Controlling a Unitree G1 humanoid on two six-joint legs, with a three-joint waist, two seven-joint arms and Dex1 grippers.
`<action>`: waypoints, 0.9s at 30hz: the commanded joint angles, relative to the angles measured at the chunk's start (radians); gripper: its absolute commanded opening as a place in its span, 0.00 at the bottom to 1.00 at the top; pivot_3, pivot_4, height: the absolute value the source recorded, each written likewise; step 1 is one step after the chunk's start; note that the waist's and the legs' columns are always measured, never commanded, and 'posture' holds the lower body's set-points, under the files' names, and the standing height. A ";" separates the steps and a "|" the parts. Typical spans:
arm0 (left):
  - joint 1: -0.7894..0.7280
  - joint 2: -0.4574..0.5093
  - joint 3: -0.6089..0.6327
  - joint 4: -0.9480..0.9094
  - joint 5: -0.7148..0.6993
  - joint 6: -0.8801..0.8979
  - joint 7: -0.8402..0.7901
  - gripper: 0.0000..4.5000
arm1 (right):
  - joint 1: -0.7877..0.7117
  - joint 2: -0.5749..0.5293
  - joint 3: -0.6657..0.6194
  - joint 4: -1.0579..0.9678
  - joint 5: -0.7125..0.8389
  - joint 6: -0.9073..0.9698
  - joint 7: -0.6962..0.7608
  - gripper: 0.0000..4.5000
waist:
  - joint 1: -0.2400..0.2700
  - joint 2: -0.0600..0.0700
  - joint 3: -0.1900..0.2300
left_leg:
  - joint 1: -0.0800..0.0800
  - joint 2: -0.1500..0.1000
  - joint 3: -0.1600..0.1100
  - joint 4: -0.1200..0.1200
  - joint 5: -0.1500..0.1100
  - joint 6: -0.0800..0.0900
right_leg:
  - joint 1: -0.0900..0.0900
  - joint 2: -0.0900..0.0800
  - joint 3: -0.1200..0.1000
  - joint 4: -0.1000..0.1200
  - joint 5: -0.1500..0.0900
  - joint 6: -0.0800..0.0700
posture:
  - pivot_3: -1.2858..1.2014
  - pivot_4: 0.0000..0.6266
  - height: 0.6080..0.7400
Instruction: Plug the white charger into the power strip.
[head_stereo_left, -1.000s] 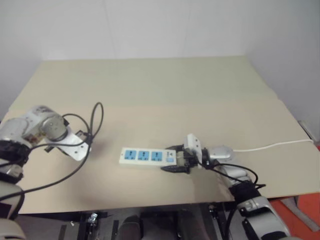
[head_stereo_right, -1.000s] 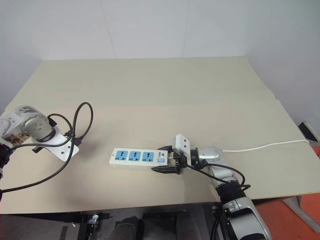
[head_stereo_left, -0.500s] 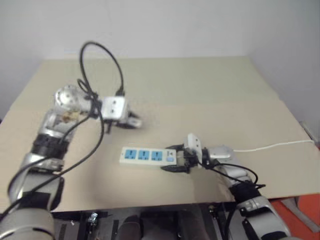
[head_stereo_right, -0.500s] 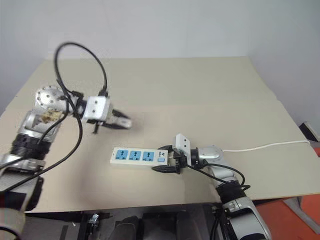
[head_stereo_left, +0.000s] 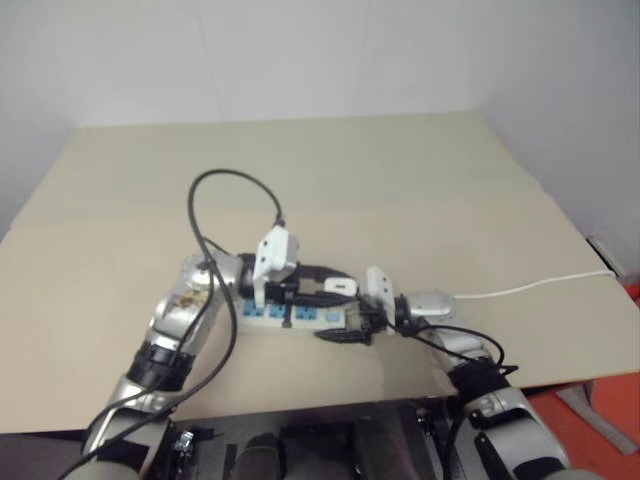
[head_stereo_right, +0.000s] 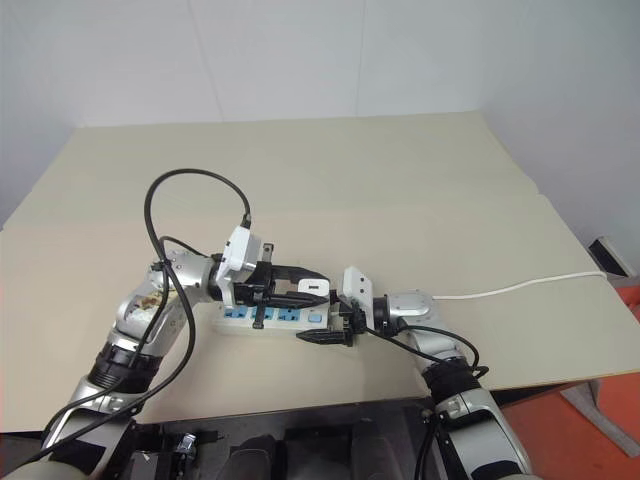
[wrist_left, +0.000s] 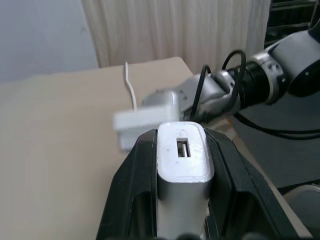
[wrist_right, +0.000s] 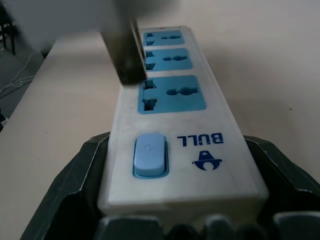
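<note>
Two grippers at work above the tan table (head_stereo_right: 420, 170). Left gripper (head_stereo_right: 318, 288) clamped on the white charger (wrist_left: 183, 157), pinned between its black fingers (wrist_left: 131, 190) and carried level, just above the power strip (wrist_right: 180, 135), over the switch end. Right gripper (head_stereo_right: 322, 322) closed around the strip's switch end, blue switch (wrist_right: 149, 154) nearest its fingers. Thin white cord (head_stereo_right: 520, 287) trailing away behind the right wrist toward the table edge.
</note>
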 joint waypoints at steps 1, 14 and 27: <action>0.037 -0.018 0.027 -0.005 -0.033 -0.010 0.018 0.23 | -0.001 0.012 0.003 -0.023 0.009 -0.027 0.002 0.76 | 0.000 0.000 0.000 | 0.000 0.000 0.000 0.000 0.000 0.000 | 0.000 0.000 0.000 0.000 0.000 0.000 | 0.52 0.24 1.00; 0.026 0.045 0.079 -0.002 -0.100 0.041 -0.036 0.23 | -0.019 -0.010 0.007 0.038 0.006 -0.081 0.090 0.76 | 0.001 0.000 0.000 | 0.000 0.000 0.000 0.000 0.000 0.000 | 0.000 0.000 0.000 -0.001 0.000 0.000 | 0.52 0.24 1.00; 0.058 0.090 0.073 -0.016 -0.100 0.030 -0.061 0.23 | -0.077 0.004 0.010 0.222 -0.039 -0.200 0.103 0.76 | 0.000 0.000 0.000 | 0.001 0.000 0.000 0.000 0.000 0.000 | 0.002 0.000 0.000 -0.001 0.000 -0.001 | 0.52 0.24 1.00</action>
